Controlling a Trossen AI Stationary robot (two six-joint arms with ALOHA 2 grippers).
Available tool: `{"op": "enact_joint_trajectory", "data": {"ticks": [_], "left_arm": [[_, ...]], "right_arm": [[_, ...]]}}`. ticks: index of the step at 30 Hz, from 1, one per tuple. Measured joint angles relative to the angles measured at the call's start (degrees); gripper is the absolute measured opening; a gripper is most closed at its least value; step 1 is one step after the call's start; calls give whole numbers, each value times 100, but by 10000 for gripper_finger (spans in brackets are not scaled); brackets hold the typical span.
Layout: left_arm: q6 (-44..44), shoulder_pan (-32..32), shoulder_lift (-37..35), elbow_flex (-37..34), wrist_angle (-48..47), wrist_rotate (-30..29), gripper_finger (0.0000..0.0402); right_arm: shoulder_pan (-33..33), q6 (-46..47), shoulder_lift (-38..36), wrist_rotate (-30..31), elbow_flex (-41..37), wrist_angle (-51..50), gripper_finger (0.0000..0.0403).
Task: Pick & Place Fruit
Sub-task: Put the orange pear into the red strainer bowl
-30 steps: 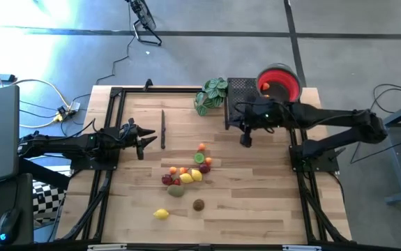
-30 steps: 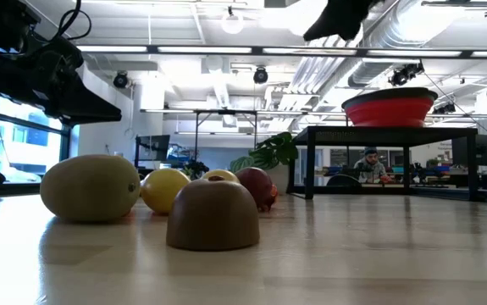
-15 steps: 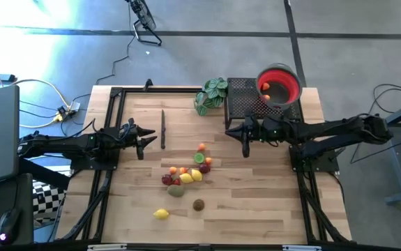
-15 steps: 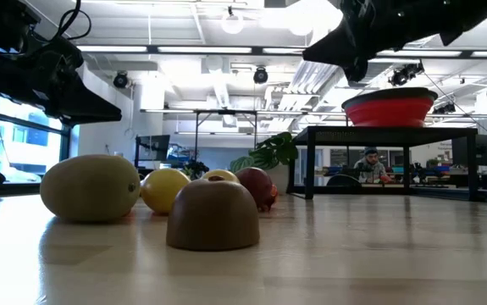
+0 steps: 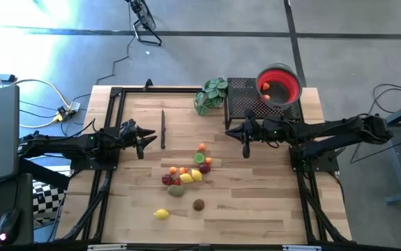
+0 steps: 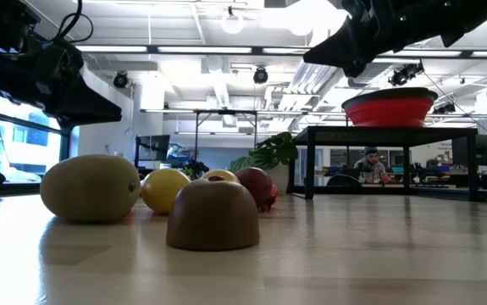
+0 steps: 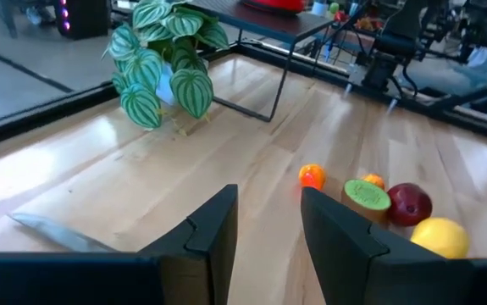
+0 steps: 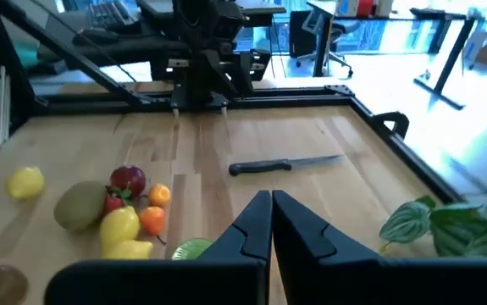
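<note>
Fruit between both arms

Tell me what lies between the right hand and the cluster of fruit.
Only bare wooden tabletop. In the high view the right hand, shut and empty, hangs apart from the fruit, with no other thing on the stretch between them.

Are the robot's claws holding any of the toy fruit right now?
No, nothing is held. The right gripper is shut on nothing, above the table near the fruit. The left gripper has its fingers apart with only bare table between them.
</note>
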Motion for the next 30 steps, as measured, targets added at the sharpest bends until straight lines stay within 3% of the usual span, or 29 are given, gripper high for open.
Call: {"op": "enact_joint_trajectory", "data": {"ticks": [16, 30], "left_arm": [[-210, 0, 0, 0, 52, -22, 127], [-434, 0, 0, 0, 100, -17, 127]], "right_arm": [[0, -55, 0, -317, 2, -4, 5], [0, 1753, 4, -281, 7, -267, 5]]}}
